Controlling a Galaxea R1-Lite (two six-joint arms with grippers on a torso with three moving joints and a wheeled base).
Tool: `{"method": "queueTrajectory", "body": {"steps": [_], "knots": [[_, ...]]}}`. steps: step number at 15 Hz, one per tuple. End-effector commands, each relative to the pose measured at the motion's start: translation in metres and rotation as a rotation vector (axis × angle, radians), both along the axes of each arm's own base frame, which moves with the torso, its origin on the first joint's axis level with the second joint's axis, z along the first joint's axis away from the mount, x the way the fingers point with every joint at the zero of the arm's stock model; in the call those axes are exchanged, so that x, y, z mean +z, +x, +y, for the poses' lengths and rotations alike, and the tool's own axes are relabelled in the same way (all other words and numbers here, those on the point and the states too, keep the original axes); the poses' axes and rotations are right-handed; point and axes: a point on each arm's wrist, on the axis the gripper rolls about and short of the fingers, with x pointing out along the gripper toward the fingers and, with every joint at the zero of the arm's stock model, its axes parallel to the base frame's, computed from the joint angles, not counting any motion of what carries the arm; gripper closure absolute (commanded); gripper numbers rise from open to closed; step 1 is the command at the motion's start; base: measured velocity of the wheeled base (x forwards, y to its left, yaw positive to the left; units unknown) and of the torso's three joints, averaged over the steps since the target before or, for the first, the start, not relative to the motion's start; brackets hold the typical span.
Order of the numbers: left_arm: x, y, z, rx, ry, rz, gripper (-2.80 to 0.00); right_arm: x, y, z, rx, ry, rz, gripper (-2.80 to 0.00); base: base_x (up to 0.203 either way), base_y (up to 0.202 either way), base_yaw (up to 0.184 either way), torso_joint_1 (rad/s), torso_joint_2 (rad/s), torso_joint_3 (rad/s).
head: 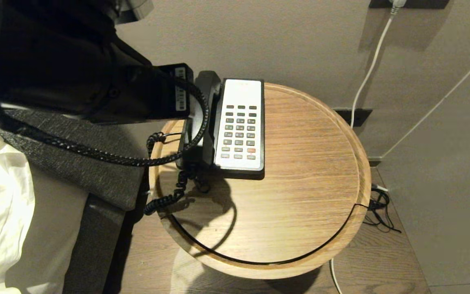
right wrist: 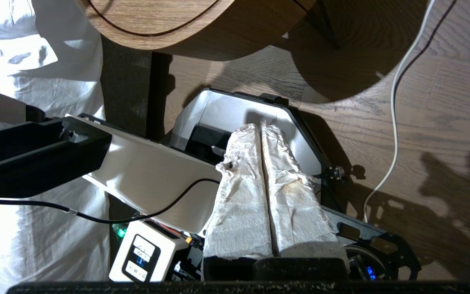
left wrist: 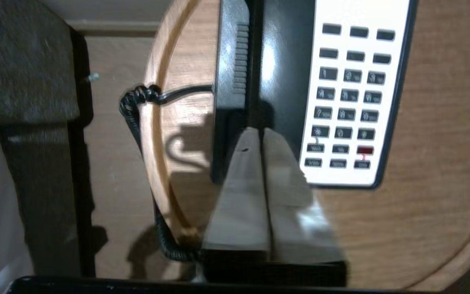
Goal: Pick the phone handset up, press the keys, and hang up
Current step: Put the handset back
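Glossy black phone handset (left wrist: 278, 81); round wooden table (head: 300, 183)

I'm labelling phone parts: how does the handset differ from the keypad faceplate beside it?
The phone handset is glossy black and plain; the faceplate is white and carries the keys. The handset trails a coiled cord; the faceplate has none. Both are long and lie side by side on the round table.

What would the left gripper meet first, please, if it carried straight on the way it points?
Probably the phone handset: the shut left gripper points at it beside the keys, though depth is unclear.
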Motion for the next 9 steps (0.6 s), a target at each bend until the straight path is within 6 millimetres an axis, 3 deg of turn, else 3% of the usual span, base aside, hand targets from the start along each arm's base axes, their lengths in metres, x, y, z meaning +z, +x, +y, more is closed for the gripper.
{"method": "queueTrajectory", "body": {"steps": [1, 9], "knots": [[-0.006, 0.004, 0.0, 0.021, 0.023, 0.018, 0.0, 0.002, 0.001, 0.001, -0.002, 0.001, 0.001, 0.0, 0.0, 0.0, 0.0, 0.0, 0.0, 0.0], [-0.023, 0.021, -0.009, 0.049, 0.074, 0.051, 0.0, 0.003, 0.002, 0.002, 0.002, 0.005, -0.003, 0.0, 0.0, 0.0, 0.0, 0.0, 0.0, 0.0]]}}
